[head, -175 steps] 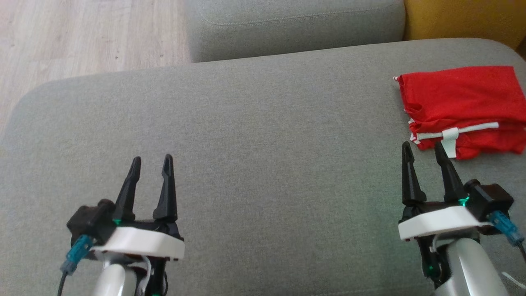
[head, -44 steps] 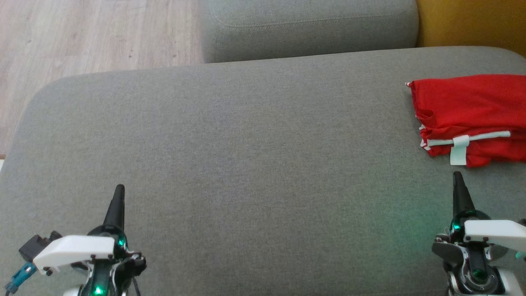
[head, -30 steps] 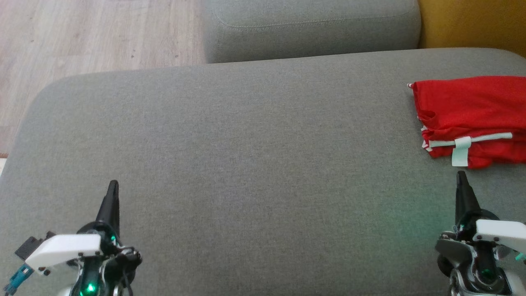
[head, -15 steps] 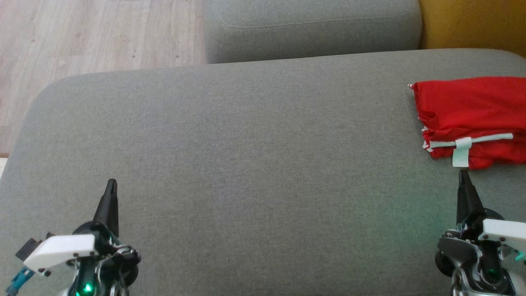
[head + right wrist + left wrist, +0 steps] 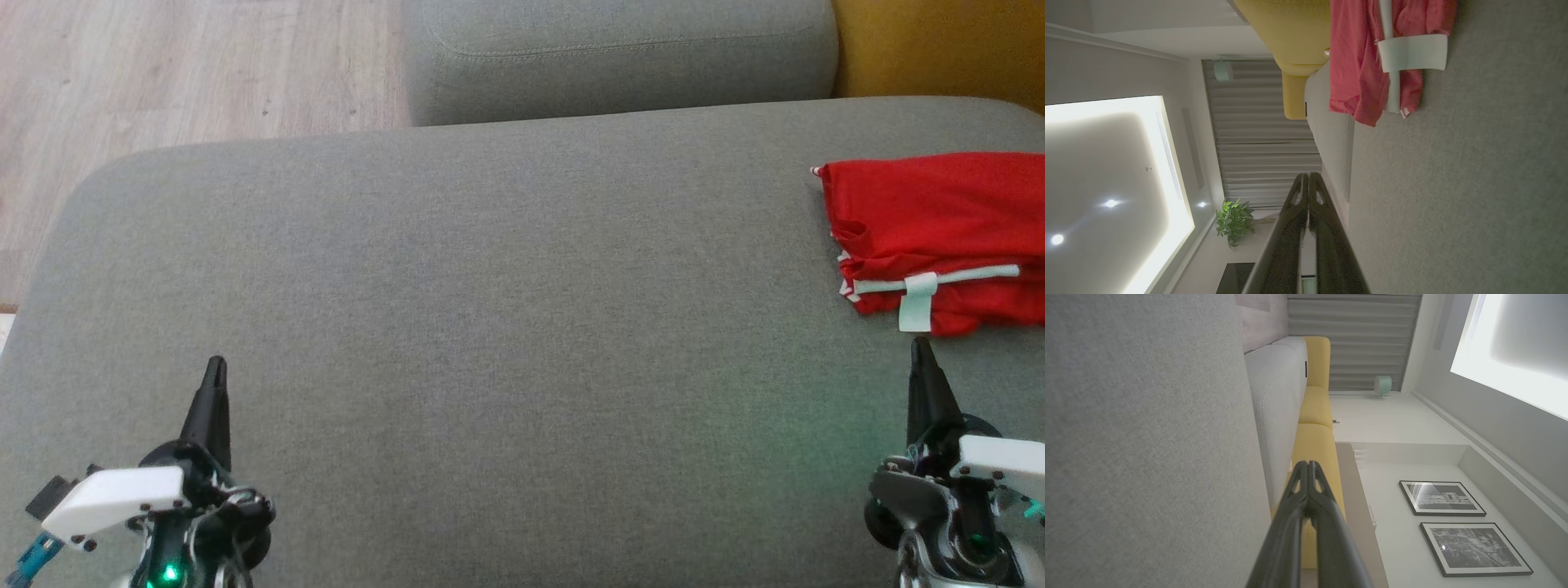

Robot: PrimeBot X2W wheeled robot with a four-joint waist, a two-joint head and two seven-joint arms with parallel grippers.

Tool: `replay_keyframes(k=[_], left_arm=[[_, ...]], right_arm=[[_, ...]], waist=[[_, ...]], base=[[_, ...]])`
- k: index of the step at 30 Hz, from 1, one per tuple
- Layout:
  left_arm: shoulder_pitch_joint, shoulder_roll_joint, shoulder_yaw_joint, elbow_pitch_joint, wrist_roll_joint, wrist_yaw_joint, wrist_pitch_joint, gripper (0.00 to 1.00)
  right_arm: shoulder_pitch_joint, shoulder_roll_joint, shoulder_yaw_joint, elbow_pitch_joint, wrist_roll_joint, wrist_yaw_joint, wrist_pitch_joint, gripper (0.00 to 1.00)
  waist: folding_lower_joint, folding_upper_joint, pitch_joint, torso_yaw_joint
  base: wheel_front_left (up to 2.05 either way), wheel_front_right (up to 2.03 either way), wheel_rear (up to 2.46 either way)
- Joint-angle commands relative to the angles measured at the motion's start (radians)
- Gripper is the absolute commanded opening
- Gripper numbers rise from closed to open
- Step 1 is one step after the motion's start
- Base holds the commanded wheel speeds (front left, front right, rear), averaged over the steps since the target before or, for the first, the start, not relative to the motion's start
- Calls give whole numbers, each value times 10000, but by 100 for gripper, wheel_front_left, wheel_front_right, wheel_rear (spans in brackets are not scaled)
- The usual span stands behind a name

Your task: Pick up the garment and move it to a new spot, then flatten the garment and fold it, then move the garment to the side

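Folded red garment [image 5: 931,220] on grey sofa [image 5: 490,327]; white tab [image 5: 914,300], text indiscernible; left gripper [image 5: 215,365], right gripper [image 5: 921,346] clenched, empty.

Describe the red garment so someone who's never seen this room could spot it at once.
Start at the wide grey cushion before the robot. The garment lies folded at its right side, just beyond the right gripper. It alone is bright red, with a white stripe and tab.

Garment [image 5: 931,233] at the right edge of the seat [image 5: 506,327]
The garment lay on the seat at far right, just beyond the right gripper [image 5: 920,347]. The left gripper [image 5: 215,366] stood over the near left part, well apart. Behind the seat lay a cushion [image 5: 620,57] and the floor [image 5: 163,73].
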State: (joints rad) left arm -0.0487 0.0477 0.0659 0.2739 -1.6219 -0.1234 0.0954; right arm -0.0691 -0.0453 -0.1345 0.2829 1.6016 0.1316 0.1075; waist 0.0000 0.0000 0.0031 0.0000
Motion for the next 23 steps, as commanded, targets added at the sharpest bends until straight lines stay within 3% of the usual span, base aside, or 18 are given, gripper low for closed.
replay_keyframes(k=[1, 23], left_arm=[[-582, 130, 340, -291, 18, -73, 66, 0], [-585, 103, 378, -290, 49, -73, 97, 0]], right_arm=[[-389, -51, 199, -382, 63, -9, 64, 0], [-389, -50, 198, -381, 62, -9, 65, 0]], waist=[[0, 0, 0, 0], [0, 0, 0, 0]], base=[[0, 0, 0], [0, 0, 0]])
